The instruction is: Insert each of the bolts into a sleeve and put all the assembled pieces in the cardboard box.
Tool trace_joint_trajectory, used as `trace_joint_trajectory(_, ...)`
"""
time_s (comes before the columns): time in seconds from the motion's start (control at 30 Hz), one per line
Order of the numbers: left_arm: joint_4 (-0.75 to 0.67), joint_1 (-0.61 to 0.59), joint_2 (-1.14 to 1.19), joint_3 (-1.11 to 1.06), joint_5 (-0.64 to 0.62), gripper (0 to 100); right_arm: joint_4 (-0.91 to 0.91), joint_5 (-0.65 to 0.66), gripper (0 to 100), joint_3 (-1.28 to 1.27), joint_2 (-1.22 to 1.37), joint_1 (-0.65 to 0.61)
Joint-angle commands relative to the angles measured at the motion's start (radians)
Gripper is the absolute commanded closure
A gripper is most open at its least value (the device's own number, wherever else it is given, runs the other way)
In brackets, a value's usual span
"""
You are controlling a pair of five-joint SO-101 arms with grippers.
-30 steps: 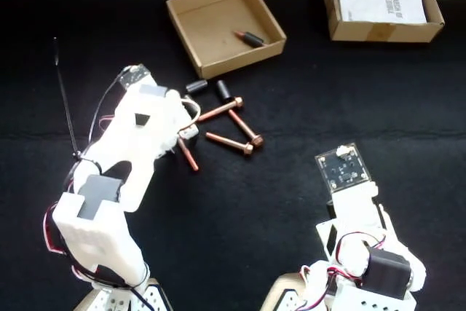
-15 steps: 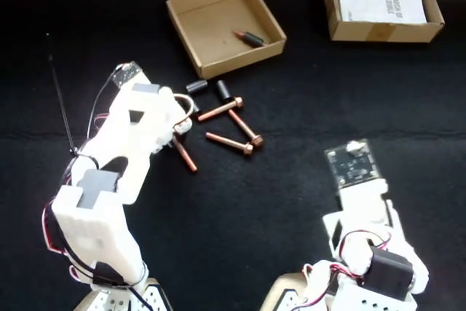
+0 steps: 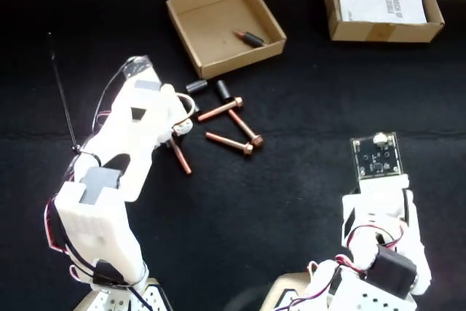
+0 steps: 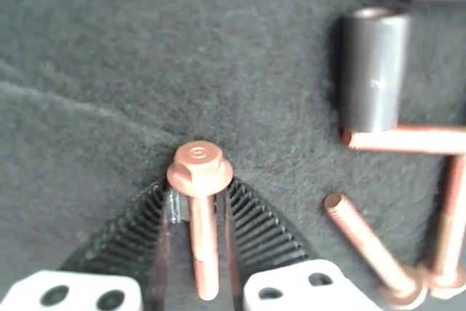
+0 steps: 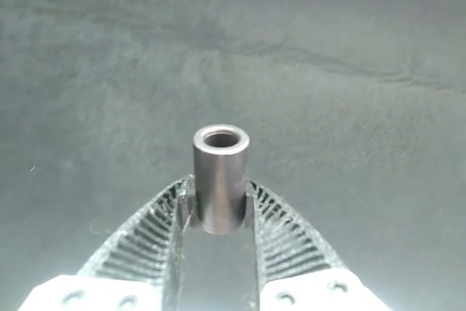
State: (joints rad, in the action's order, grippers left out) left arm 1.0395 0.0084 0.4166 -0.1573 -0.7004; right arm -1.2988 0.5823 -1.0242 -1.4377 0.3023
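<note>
Copper is seen between the ribbed fingers [image 4: 255,216] of the left claw [image 4: 199,189], which is pinched onto the shank of a bolt [image 4: 199,171] just under its flanged head. In the high view this bolt is seen slanting out from under the left arm [image 3: 124,151], over the black cloth [image 3: 306,92]; whether it touches the cloth cannot be told. Three loose bolts [image 3: 245,127] are scattered just beside it, toward the middle of the table, two of them meeting at an angle. Three dark spare sleeves [image 3: 223,90] are found between those bolts and the cardboard box [image 3: 211,20], near each other but not touching. One assembled piece [image 3: 250,37], dark with a copper tip showing at one end, is seen inside the box near its right-hand wall. A short grey sleeve [image 5: 220,172] is pinched in the right claw [image 5: 218,186], gripped by its lower half, with the open bore turned away from the wrist. The right arm [image 3: 378,202] is placed at the near right of the table, well apart from the loose parts and from the cardboard box. A second box [image 3: 364,33] holding a printed sheet [image 3: 382,1] is set at the far right corner.
</note>
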Motion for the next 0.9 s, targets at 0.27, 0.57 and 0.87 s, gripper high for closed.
trace_joint_trajectory(0.27, 0.361, -0.002, -0.002, 0.389, 0.247, 99, 0.323, -0.336, 99.1, -0.127, -0.012, -0.145)
trace_joint_trajectory(0.57, 0.683, -0.001, -0.002, 0.766, 0.249, 99, 0.621, -0.571, 99.1, -0.259, -0.013, -0.412)
trace_joint_trajectory(0.87, 0.695, 0.119, -0.174, 0.831, 0.338, 99, 0.777, -0.746, 99.1, -0.395, -0.013, -0.573)
